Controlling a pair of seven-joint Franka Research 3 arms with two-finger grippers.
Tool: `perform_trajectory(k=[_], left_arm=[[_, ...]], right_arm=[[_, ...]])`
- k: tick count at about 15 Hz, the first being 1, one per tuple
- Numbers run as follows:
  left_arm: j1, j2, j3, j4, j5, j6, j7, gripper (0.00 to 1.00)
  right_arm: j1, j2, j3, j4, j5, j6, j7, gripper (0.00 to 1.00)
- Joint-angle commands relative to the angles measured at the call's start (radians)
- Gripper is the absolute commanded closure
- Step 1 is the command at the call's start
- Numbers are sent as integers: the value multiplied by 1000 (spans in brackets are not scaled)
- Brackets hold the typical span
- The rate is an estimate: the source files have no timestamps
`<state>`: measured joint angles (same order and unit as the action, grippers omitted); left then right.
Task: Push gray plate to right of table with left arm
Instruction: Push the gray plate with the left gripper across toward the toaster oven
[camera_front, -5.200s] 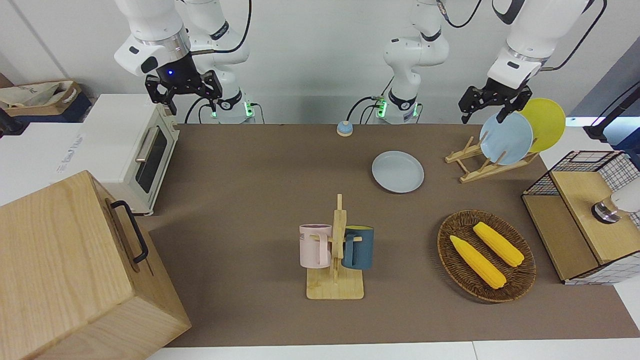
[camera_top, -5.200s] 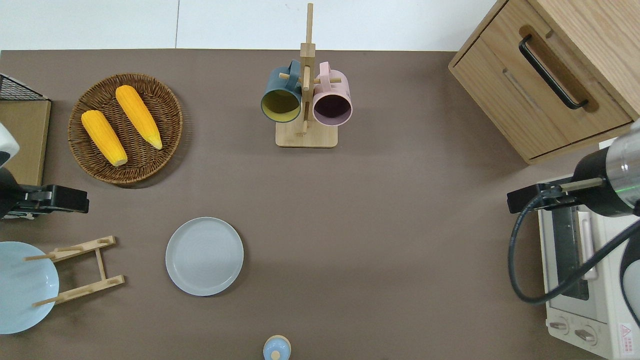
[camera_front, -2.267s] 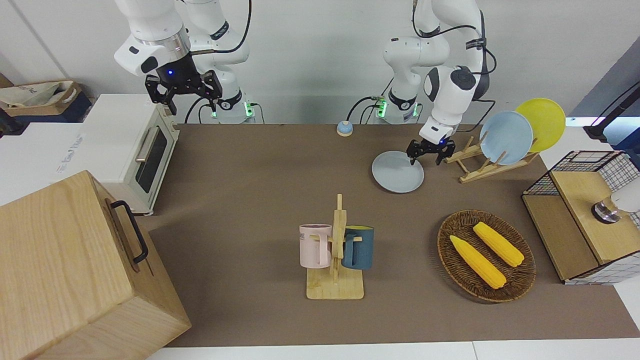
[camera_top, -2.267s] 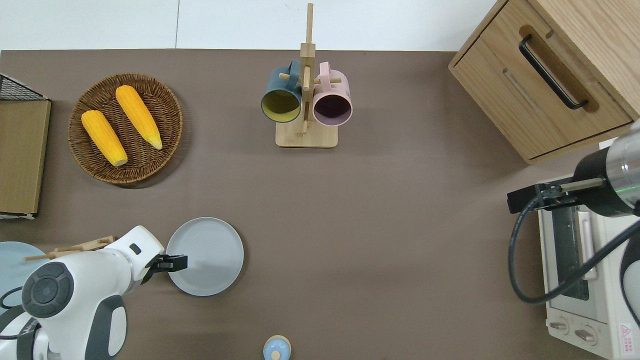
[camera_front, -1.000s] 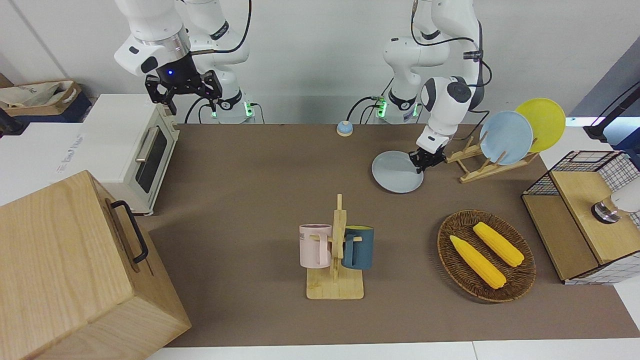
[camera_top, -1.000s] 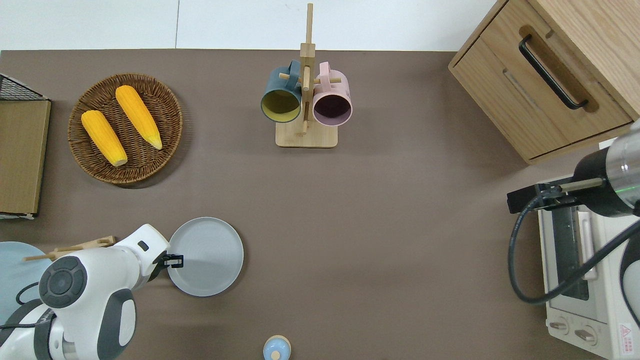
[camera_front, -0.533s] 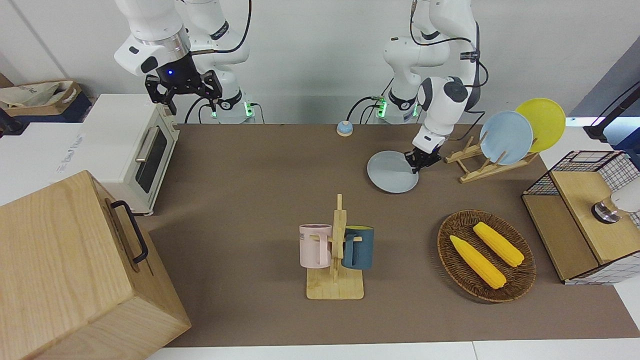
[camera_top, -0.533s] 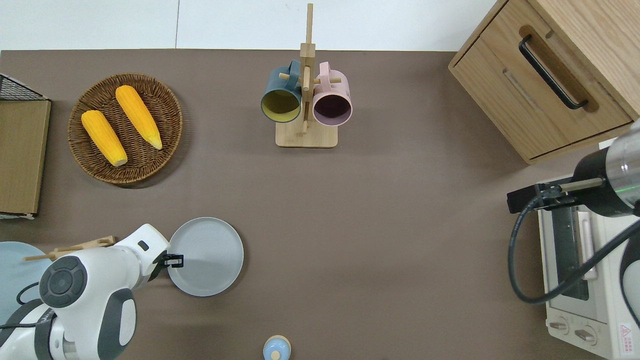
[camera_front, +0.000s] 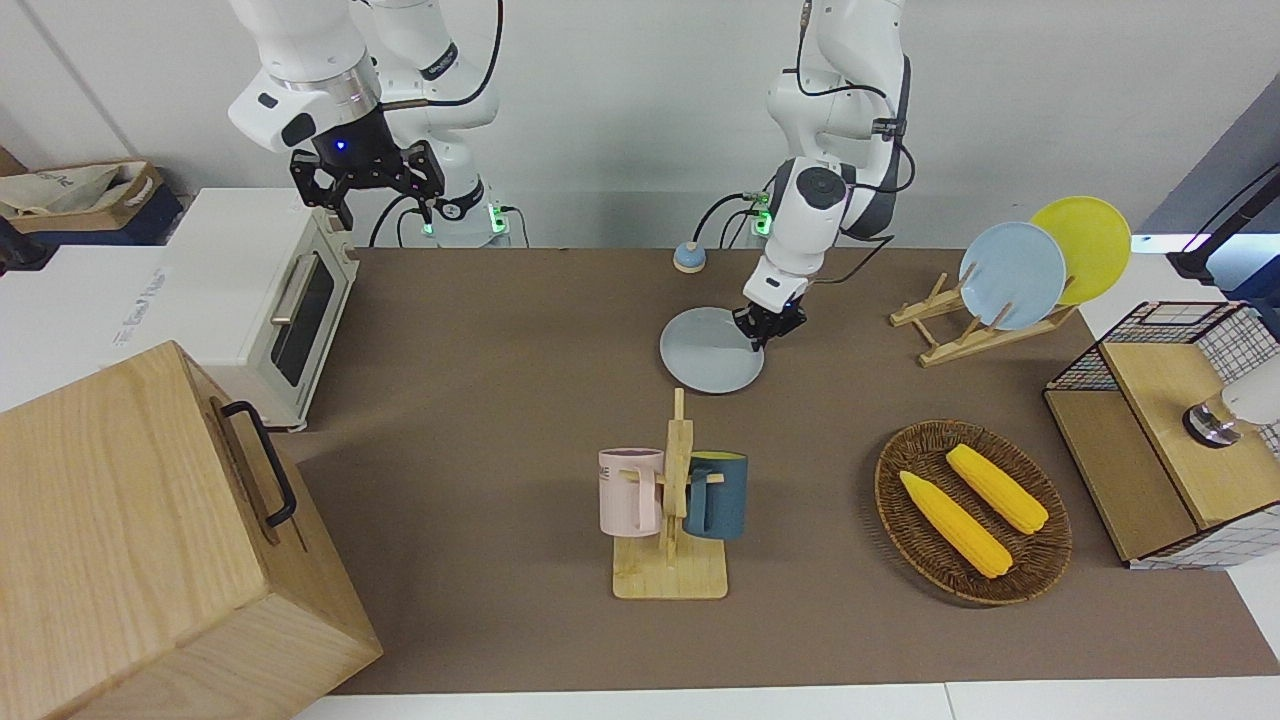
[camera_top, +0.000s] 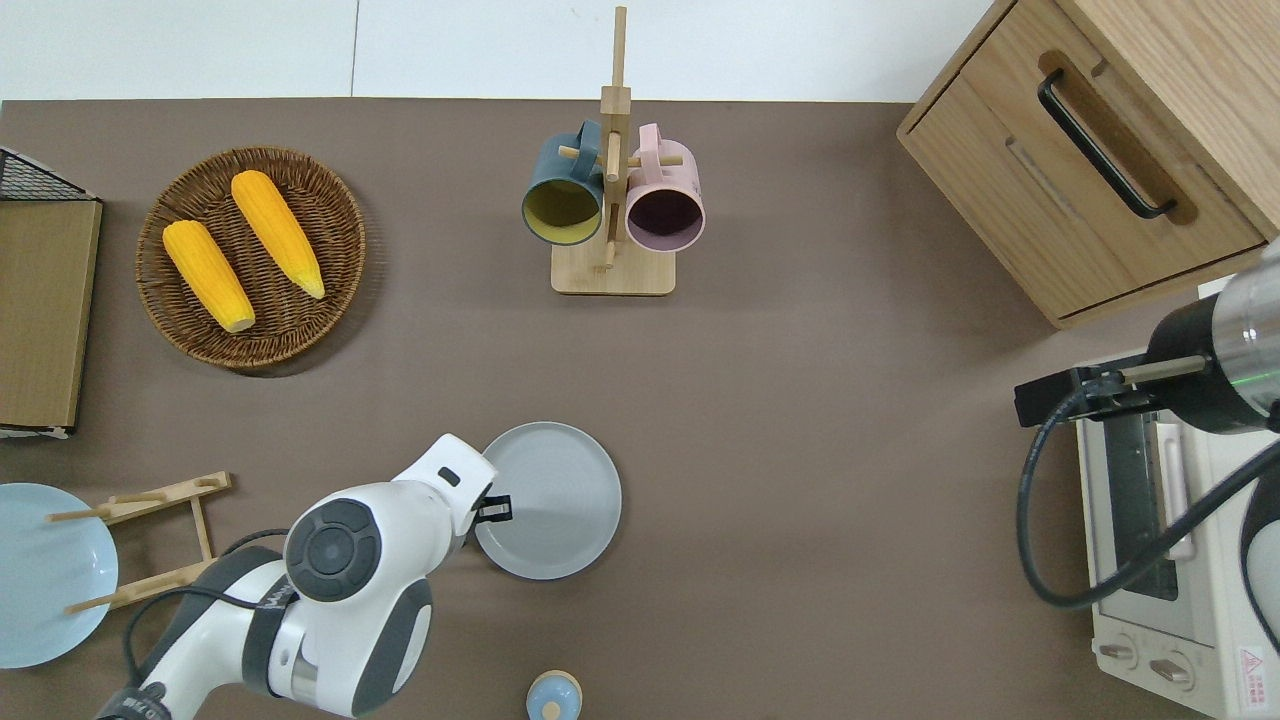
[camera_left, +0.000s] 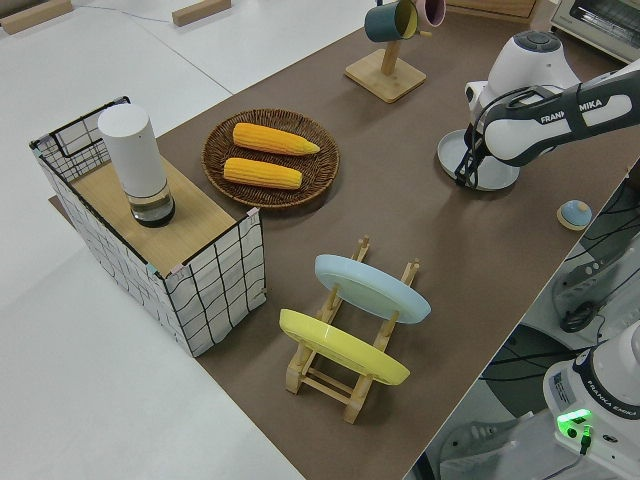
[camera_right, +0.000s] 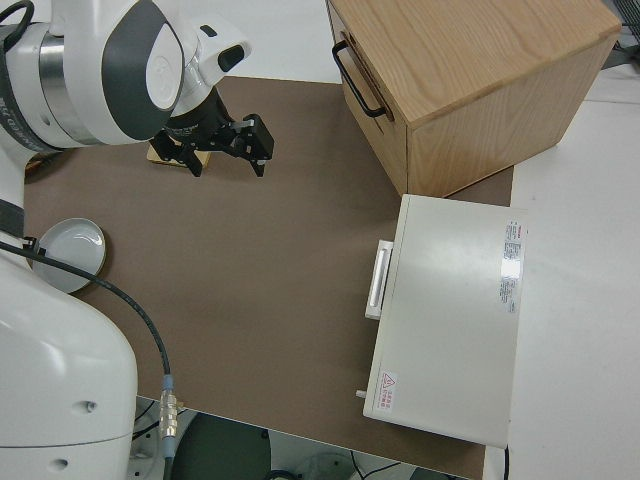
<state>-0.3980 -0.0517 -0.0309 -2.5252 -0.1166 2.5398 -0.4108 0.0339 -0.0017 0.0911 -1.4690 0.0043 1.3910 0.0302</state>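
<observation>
Left gripper (camera_top: 492, 509), fingers narrow, grips the plate (camera_top: 556, 498) rim at its 9 o'clock. Plate has slid from beside the rack (camera_top: 150, 540) toward table (camera_top: 800, 450) centre; move under way, far from finished. Right arm parked.

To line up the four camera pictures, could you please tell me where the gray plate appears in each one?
Front view: gray plate at centre, nearer the robots than the mug stand.
Overhead view: plate low centre, left gripper at its edge.
Left side view: plate upper area, partly hidden by the left arm.
Right side view: plate at the picture's edge.
Shared landmark: the mug stand.
</observation>
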Motion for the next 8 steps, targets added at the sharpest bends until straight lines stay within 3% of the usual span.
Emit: perform_trajectory(k=[1,8], left_arm=[[-135,133,6,109,-15,14,-158,1000],[-320,305,6,324,-6,5,-413,1000]], right_arm=[[-11,-8,6,-1,8,-12,-3,17],[-11,-8,6,-1,8,-12,-3,17]])
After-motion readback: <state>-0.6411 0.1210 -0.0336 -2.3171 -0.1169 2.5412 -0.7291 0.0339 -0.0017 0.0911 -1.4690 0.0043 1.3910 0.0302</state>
